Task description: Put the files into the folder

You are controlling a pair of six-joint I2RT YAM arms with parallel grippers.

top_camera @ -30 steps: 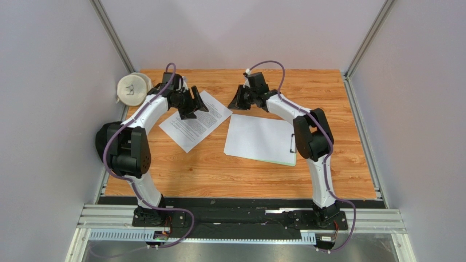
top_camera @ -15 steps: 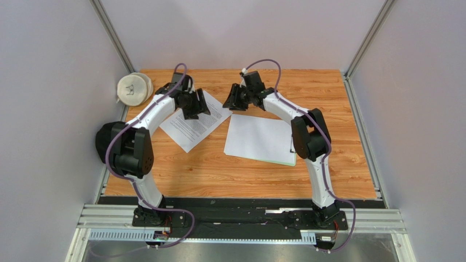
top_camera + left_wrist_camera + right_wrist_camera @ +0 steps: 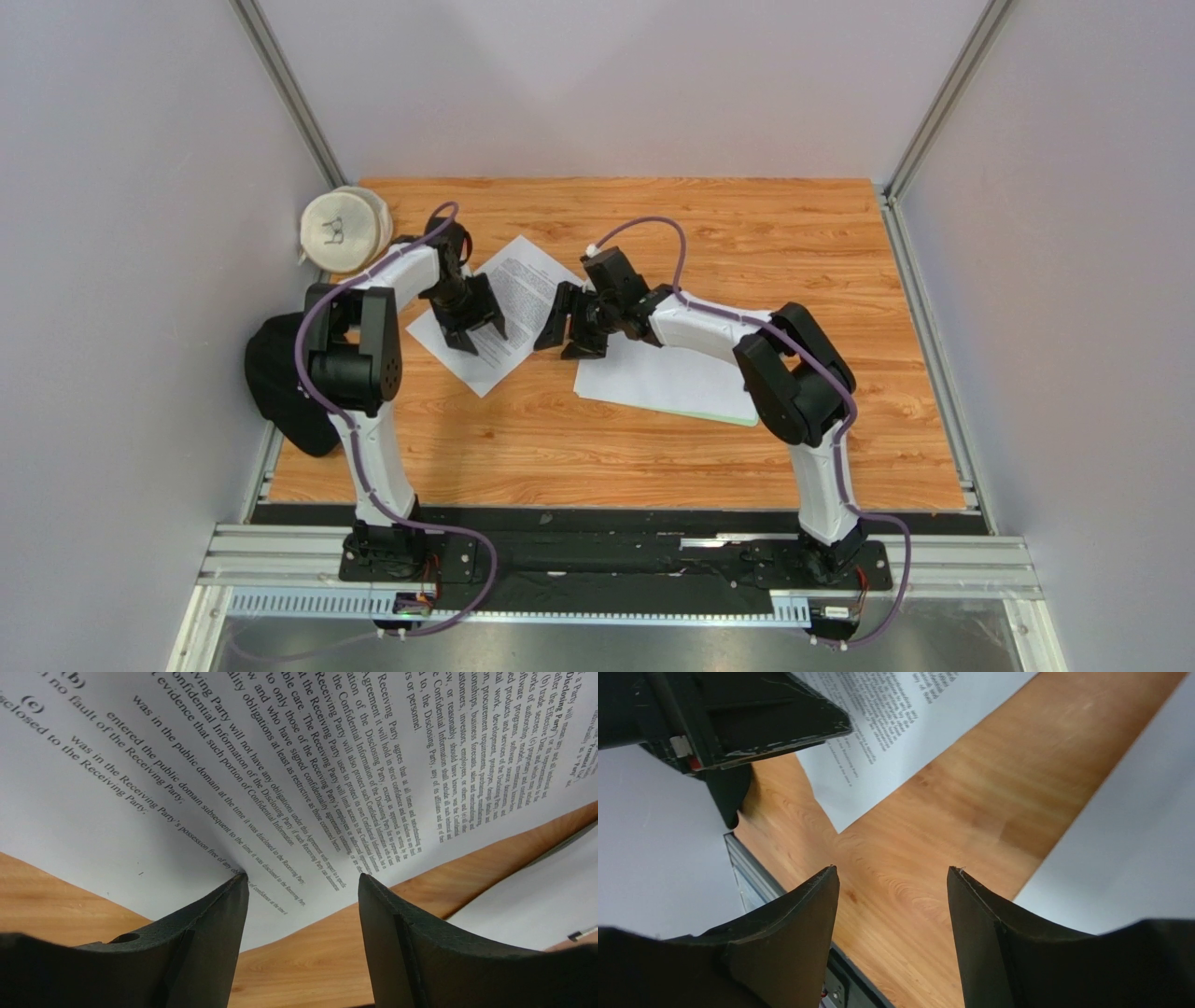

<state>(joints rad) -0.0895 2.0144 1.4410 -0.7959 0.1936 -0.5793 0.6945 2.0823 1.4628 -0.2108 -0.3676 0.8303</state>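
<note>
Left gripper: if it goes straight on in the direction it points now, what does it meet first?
The printed sheet: it lies right ahead of the open left gripper, whose fingertips seem nearly on it; depth is unclear.

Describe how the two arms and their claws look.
Both the left arm and right arm have white tube-like links joined by bulky black joints, each trailed by a thin purple cable. The left claw and right claw each have two matte black, wedge-shaped fingers.
</note>
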